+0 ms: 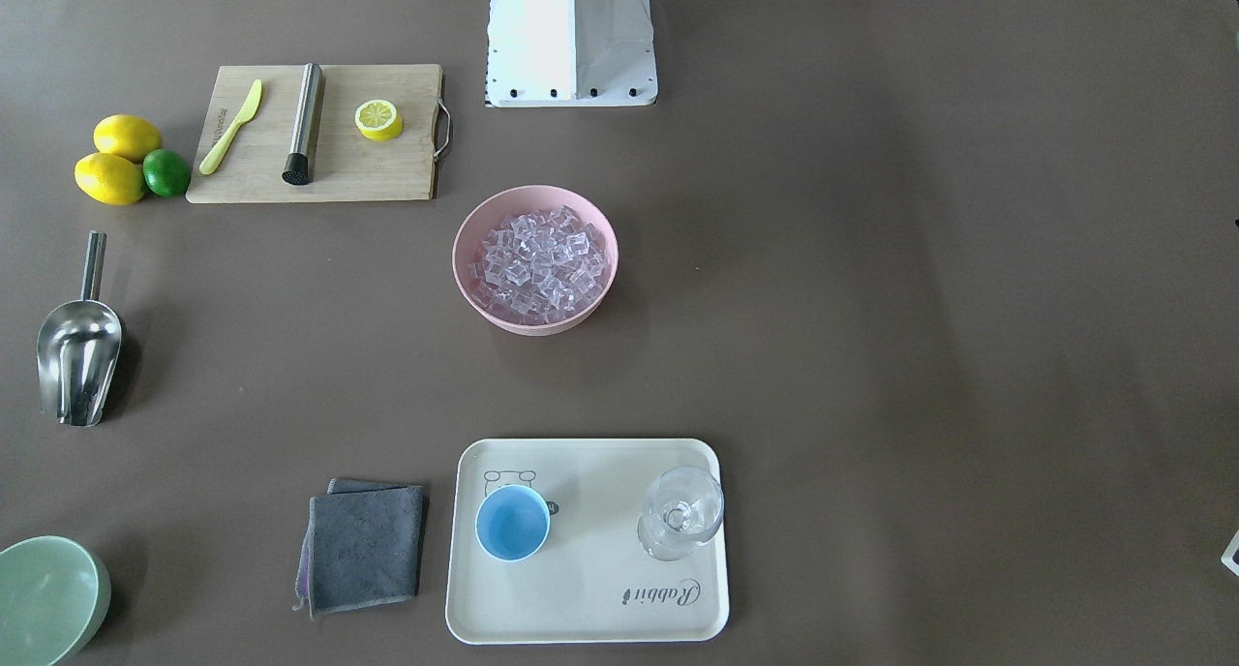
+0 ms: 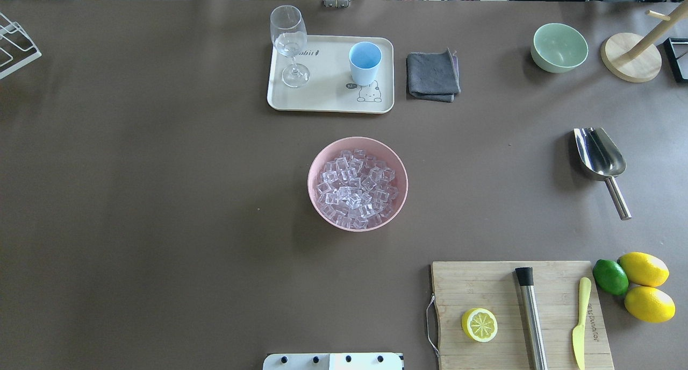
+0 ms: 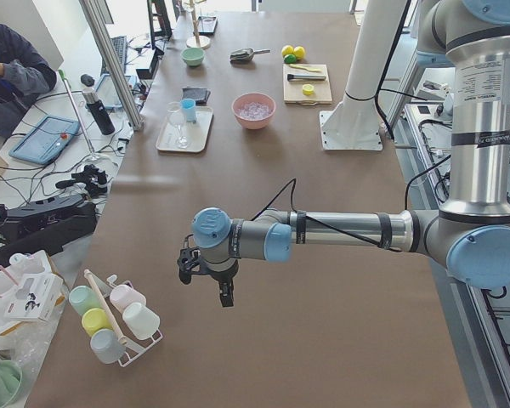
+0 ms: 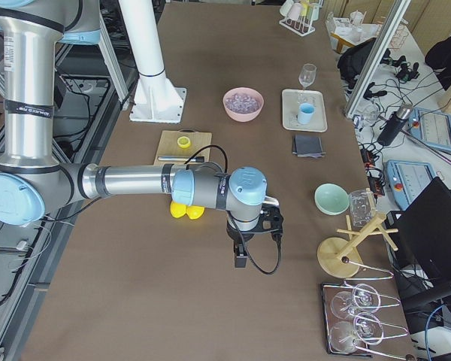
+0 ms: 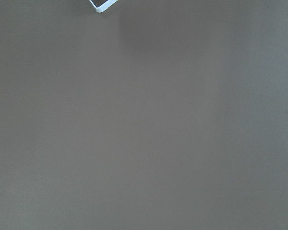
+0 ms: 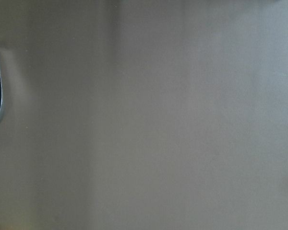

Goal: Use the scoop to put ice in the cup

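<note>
The scoop, lying on the table well right of the pink bowl of ice, looks rigid, light and slippery, best pinched across its straight handle; whether the left gripper or right gripper is open cannot be told.

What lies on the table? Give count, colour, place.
ice: many, clear, in pink bowl
pink bowl: one, centre
cup: one, light-blue, on tray
wine glass: one, clear, on tray
tray: one, cream, far side
cloth: one, grey, beside tray
scoop: one, steel, robot's right
green bowl: one, far right
cutting board: one, wooden, near right
lemon half, steel rod, knife: on board
lemons: two; lime: one; beside board
left gripper, right gripper: black, over table ends
</note>
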Robot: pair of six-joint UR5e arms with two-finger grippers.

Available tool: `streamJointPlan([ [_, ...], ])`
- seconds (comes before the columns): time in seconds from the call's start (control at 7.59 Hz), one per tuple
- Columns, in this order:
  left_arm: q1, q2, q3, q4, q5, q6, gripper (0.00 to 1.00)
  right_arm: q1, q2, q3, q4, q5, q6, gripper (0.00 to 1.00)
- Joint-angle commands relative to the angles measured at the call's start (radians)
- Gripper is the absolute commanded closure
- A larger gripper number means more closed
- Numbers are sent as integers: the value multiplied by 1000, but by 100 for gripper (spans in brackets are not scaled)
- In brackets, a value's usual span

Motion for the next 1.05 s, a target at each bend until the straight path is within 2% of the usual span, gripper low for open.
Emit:
streamJointPlan([
  [0.0, 0, 1, -6, 1, 1, 2, 2, 0, 8, -1, 0, 0, 1, 0],
  [0.66, 4, -3, -8, 4, 0, 1, 2, 2, -3, 24, 2, 6, -5, 0],
  [0.92, 8, -5, -8, 1, -8, 2, 2, -47, 21, 21, 3, 12, 67, 0],
])
